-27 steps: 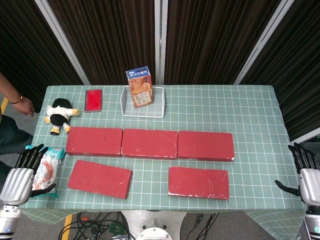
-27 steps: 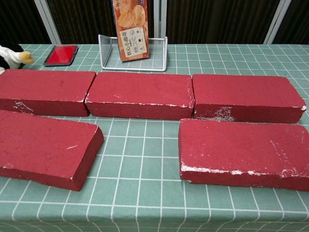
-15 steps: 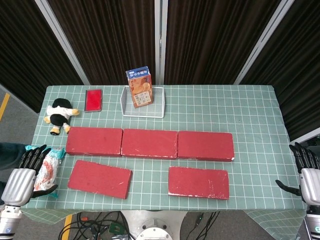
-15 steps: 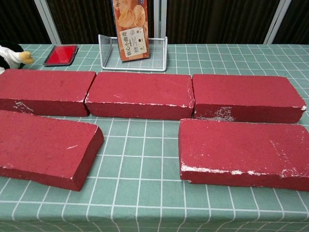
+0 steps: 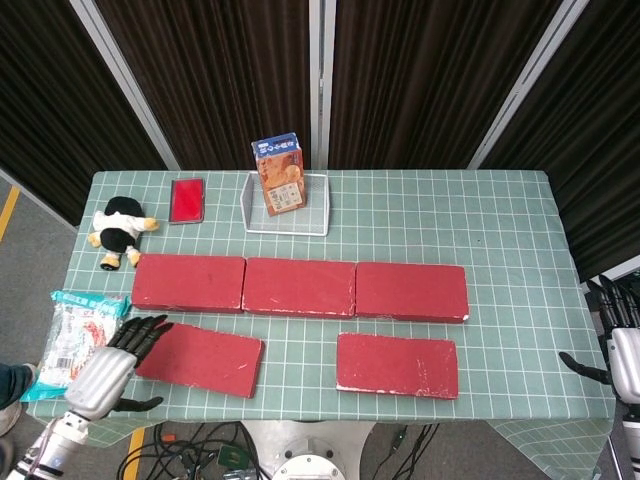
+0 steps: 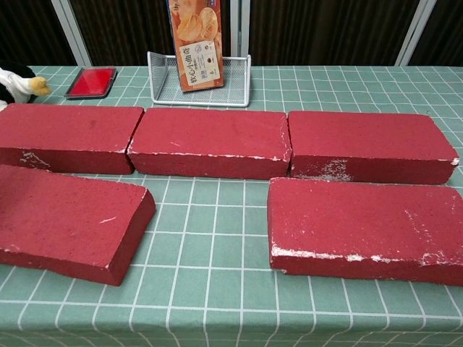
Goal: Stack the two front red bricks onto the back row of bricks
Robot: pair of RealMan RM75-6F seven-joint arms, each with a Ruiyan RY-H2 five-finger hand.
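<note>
Three red bricks form the back row (image 5: 300,286) (image 6: 210,141) across the table's middle. Two more red bricks lie in front: the front left brick (image 5: 200,358) (image 6: 69,220), slightly skewed, and the front right brick (image 5: 397,364) (image 6: 365,225). My left hand (image 5: 110,365) is at the table's front left corner, fingers spread, its fingertips at the left end of the front left brick, holding nothing. My right hand (image 5: 618,345) hangs off the table's right edge, fingers apart and empty. Neither hand shows in the chest view.
A snack bag (image 5: 72,333) lies at the left edge beside my left hand. A plush penguin (image 5: 118,228), a red flat case (image 5: 187,199) and a wire basket (image 5: 250,215) holding a snack box (image 5: 279,174) stand at the back.
My left hand moved right, off the snack bag, to the left end of the front left brick. My right hand drifted slightly outward. The bricks have not moved.
</note>
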